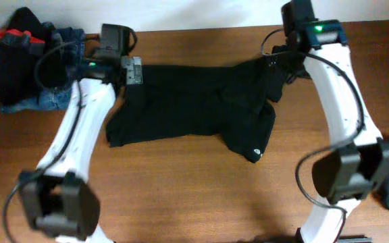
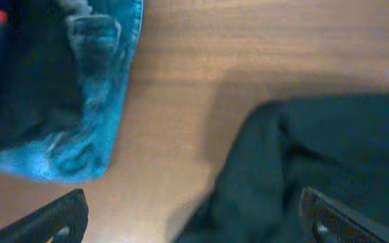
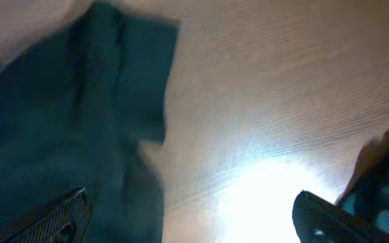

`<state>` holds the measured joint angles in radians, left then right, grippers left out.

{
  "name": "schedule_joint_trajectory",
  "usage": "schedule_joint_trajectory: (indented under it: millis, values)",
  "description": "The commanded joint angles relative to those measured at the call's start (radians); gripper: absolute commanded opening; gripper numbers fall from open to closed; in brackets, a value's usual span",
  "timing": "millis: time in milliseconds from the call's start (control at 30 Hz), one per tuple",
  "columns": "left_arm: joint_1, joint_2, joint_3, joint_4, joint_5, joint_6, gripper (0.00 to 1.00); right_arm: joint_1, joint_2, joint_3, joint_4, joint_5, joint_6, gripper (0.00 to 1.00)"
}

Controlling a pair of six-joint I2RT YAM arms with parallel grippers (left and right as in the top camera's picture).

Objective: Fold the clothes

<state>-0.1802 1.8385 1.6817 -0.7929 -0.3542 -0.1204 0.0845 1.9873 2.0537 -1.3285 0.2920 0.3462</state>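
Black, limp fabric: the top (image 1: 181, 101) lies spread across the far middle of the table (image 1: 201, 196), light and soft, likely to sag and bunch. The left pincer (image 2: 194, 226) and right pincer (image 3: 191, 223) hang wide open and empty at its far corners; hems there look best to pinch.

Black top (image 1: 188, 101) rumpled, partly spread, centre of table (image 1: 201, 196); white label (image 1: 256, 151) lower right.

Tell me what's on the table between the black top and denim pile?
Only bare table, seen from the left wrist, separates black top from denim pile.
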Motion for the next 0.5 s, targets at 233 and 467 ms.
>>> schedule_joint_trajectory:
  millis: [233, 467]
  values:
    - [-0.002, 0.014, -0.024, -0.362, 0.340, 0.010, 0.80, -0.005, -0.049, -0.093, -0.166, -0.271, -0.111, 0.96]
    - [-0.002, 0.093, -0.076, -0.310, 0.340, 0.010, 0.46, -0.005, -0.049, -0.290, -0.021, -0.383, -0.152, 0.36]
